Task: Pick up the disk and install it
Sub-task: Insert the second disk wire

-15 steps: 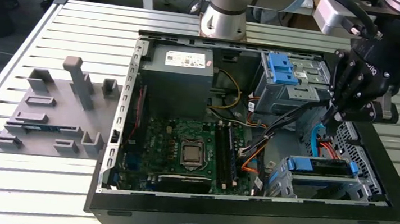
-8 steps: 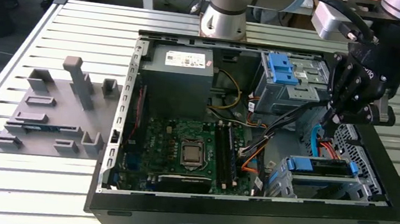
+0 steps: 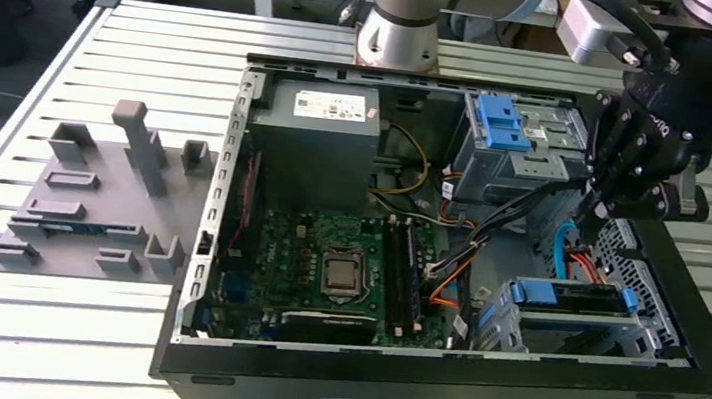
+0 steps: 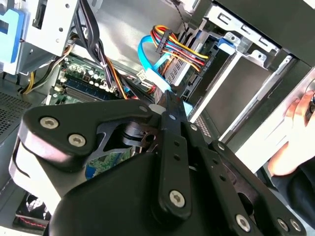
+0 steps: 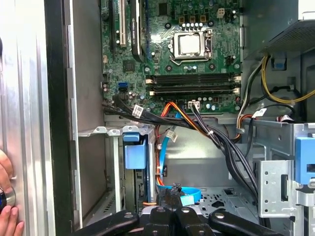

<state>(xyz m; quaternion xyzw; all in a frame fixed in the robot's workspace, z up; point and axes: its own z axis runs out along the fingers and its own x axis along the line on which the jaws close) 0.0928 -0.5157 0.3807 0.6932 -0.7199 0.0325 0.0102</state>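
Though near the gripper (image 3: 625, 195), the disk (image 3: 569, 296) apart.

**A:** Where is the disk?

**B:** The disk (image 3: 569, 297) sits inside the lower drive bay (image 3: 646, 338), slotted in on its long edge rather than lying flat.

**A:** What shows of it?

**B:** In the exterior view, a narrow dark edge framed by its blue plastic carrier, about level with the bay's top rim. In the first wrist view the carrier's blue tab (image 5: 134, 156) stands at the bay's mouth.

**A:** Is it tilted?

**B:** No, it runs square with the bay's walls.
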